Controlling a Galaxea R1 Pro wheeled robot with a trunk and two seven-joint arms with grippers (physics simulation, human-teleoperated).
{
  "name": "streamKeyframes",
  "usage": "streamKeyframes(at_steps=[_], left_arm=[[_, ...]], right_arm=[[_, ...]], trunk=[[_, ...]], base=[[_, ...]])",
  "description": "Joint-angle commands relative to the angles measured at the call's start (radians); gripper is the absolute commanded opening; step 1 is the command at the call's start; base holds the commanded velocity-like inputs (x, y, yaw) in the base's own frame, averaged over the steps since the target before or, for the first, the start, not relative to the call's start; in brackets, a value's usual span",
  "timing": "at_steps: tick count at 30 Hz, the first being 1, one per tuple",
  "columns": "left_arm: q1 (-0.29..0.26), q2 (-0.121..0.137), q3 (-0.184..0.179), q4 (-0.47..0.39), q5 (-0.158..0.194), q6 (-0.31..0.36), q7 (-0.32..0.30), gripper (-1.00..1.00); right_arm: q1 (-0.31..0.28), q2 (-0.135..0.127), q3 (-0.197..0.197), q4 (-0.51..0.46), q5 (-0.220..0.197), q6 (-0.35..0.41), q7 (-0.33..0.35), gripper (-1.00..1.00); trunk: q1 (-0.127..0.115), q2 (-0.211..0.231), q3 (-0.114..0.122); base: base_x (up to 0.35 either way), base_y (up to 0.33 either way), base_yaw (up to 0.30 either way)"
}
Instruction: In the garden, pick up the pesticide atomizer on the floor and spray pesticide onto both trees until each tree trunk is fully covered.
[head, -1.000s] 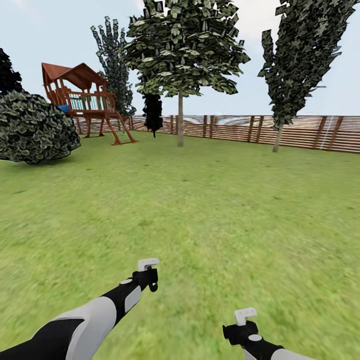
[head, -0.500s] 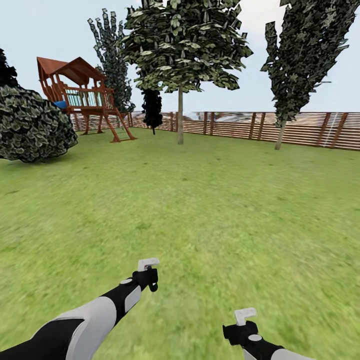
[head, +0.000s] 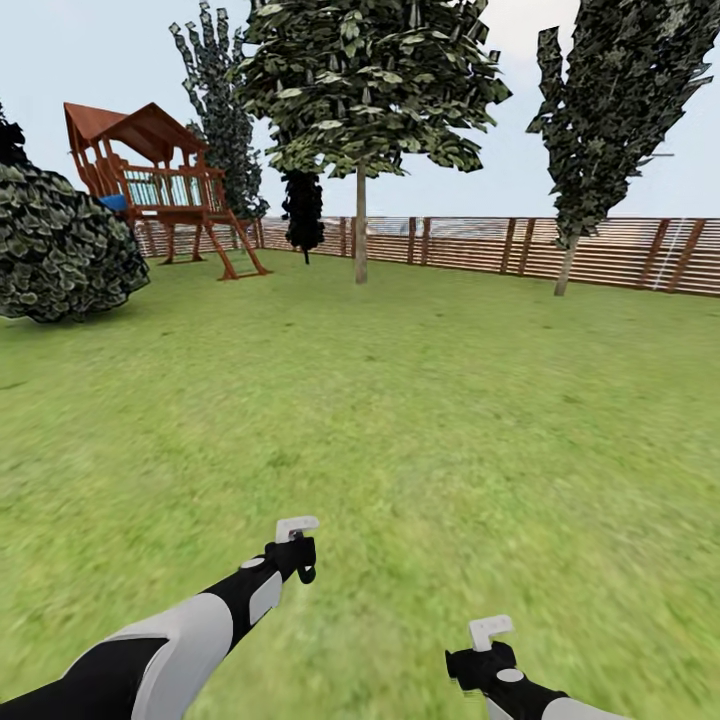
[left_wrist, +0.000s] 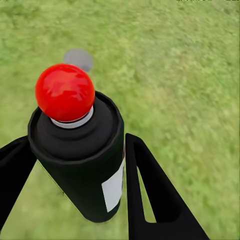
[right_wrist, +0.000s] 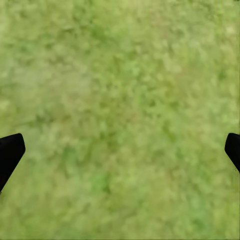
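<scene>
The pesticide atomizer (left_wrist: 85, 165), a black bottle with a white label and a red round tip, stands between the black fingers of my left gripper (left_wrist: 75, 142), which is shut on it. In the head view my left gripper (head: 304, 568) hangs low over the lawn. My right gripper (head: 475, 672) is lower and further right. In the right wrist view the right gripper (right_wrist: 120, 150) is open, with bare grass between its fingers. Far ahead by the fence stands one tree (head: 370, 80) with a straight tree trunk (head: 360, 235). The other tree (head: 610, 110) rises at the right on a leaning trunk (head: 567, 270).
A wooden slat fence (head: 470, 245) closes the far side of the lawn. A wooden playset (head: 160, 185) and a large dark bush (head: 65, 250) stand at the left. Dark narrow conifers (head: 222, 120) rise behind the playset. A grey round patch (left_wrist: 77, 59) lies in the grass.
The whole head view has shifted: playset and bush slid left and the horizon rose, so the camera moved. Both arms keep the same pose, and the left gripper still holds the atomizer.
</scene>
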Motion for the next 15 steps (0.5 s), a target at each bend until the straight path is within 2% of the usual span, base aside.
streamKeyframes(at_steps=[1, 15], left_arm=[[0.0, 0.0, 0.0, 0.0, 0.0, 0.0, 0.0, -1.0], [0.0, 0.0, 0.0, 0.0, 0.001, 0.0, 0.0, -1.0]], right_arm=[[0.0, 0.0, 0.0, 0.0, 0.0, 0.0, 0.0, 1.0], [0.0, 0.0, 0.0, 0.0, 0.0, 0.0, 0.0, 1.0]], trunk=[[0.0, 0.0, -0.001], [0.0, 0.0, -0.011]], base=[[0.35, 0.0, 0.0], [0.35, 0.0, 0.0]])
